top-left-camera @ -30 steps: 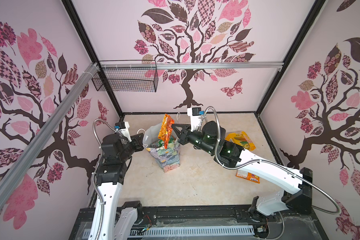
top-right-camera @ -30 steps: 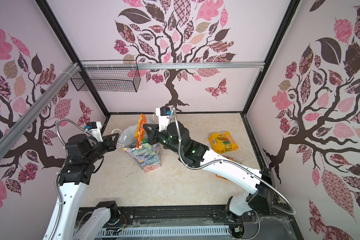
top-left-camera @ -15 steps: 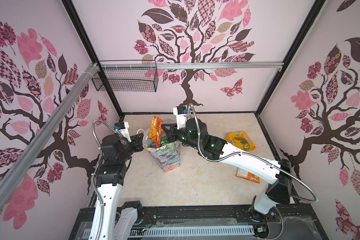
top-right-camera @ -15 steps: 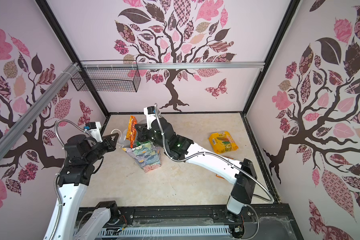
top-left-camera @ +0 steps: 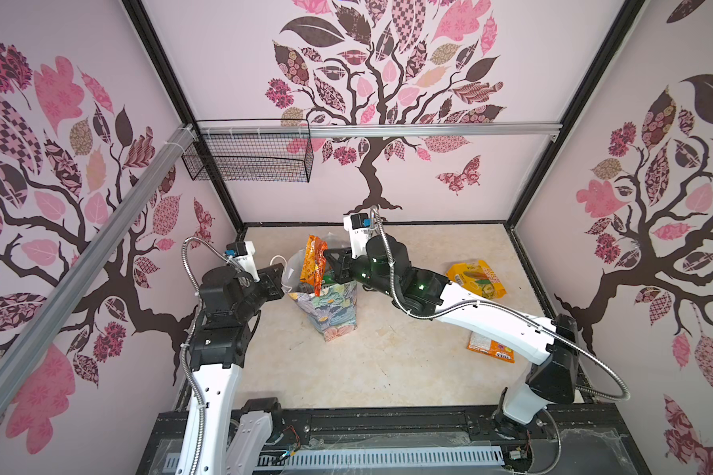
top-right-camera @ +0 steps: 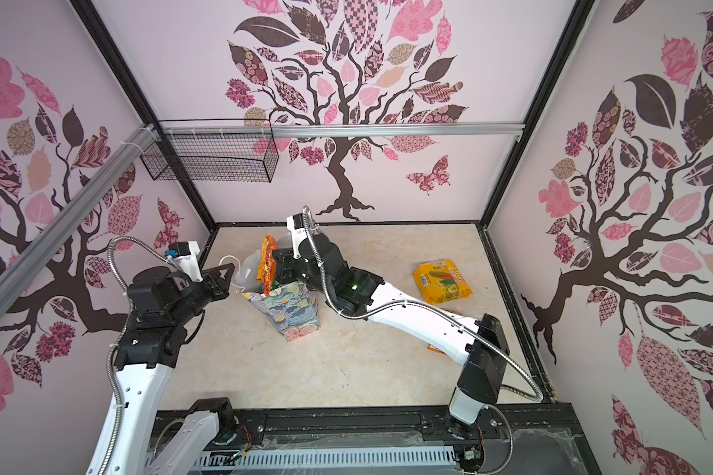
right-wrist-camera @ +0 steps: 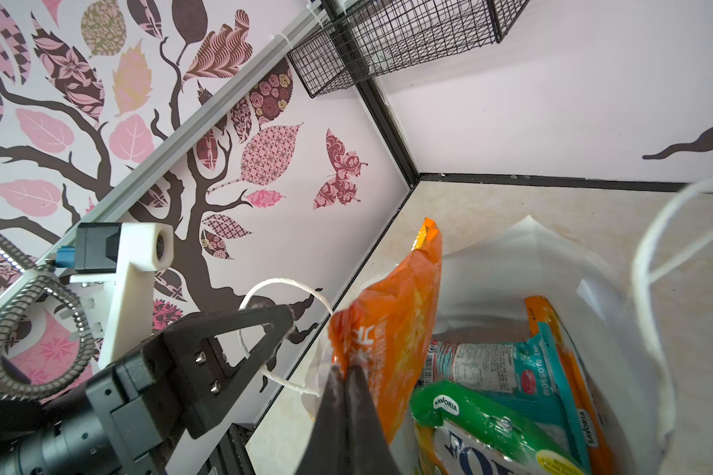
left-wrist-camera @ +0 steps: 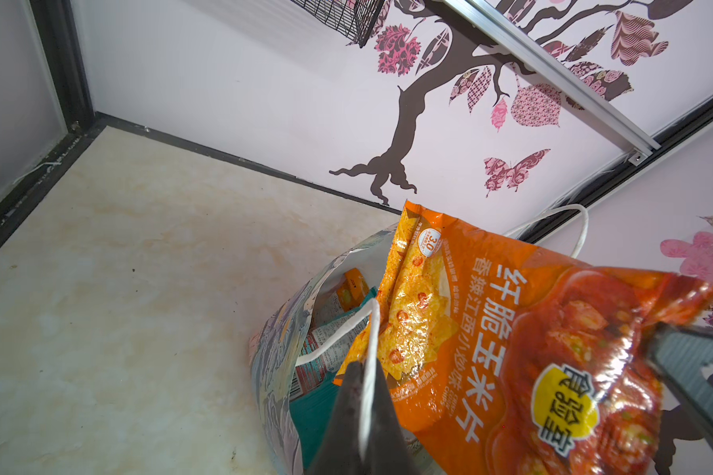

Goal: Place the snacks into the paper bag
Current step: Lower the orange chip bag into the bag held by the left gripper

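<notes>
Two snacks lie out on the counter [top-left-camera: 387, 370] in both top views: a yellow packet [top-left-camera: 476, 279] flat at far right, and an orange-and-white packet [top-left-camera: 490, 351] nearer, half hidden under the right arm [top-left-camera: 490, 325]. The paper bag [top-left-camera: 332, 306] stands left of centre, mouth up. An orange packet [top-left-camera: 313, 265] hangs on end, long axis vertical, lower end at the bag's mouth, with the right end effector [top-left-camera: 329, 263] clamped on it.

Left wrist: the left end effector [left-wrist-camera: 359, 382] is pinched tight on the white cord handle [left-wrist-camera: 369, 329], and a teal packet [left-wrist-camera: 326, 405] shows inside.

Right wrist: a green packet [right-wrist-camera: 470, 423] is in the bag too, its lower end cut off.
</notes>
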Available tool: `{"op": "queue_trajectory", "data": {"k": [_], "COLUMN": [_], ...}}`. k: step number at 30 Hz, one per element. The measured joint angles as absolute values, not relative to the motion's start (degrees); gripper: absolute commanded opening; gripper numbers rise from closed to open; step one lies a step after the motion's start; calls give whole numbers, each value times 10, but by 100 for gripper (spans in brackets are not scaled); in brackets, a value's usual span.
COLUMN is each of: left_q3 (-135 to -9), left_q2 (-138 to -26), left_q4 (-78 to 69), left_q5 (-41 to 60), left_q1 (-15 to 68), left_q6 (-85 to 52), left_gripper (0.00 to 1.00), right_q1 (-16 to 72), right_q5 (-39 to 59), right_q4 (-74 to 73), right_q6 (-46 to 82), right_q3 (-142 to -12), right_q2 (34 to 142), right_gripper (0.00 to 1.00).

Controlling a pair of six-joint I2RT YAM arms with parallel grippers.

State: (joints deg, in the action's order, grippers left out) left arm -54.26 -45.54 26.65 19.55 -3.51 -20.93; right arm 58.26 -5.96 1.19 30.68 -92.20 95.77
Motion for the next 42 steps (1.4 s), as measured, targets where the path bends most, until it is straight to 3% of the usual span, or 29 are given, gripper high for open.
{"op": "queue_trajectory", "data": {"k": [6,20,33,42], "left_q3": [-543,-543,-543,-545], "left_q2": [-456,-456,-456,-465], "left_q4": [267,267,267,278], "left_q5": [196,196,196,179], "left_q1": [-35,-35,-35,-35], "left_q6": [-209,-209,-209,-199], "left_gripper": [0,0,0,0], "right_q1": [574,563,563,565], "right_q5": [-44,-52,-25,-39], "right_q4": [16,41,33,67], "right_q6": [308,302,295,263], "right_q3": [-924,-924,-906,-877], "right_q2": [968,980,963,867], "right_gripper": [1,22,30,50]}}
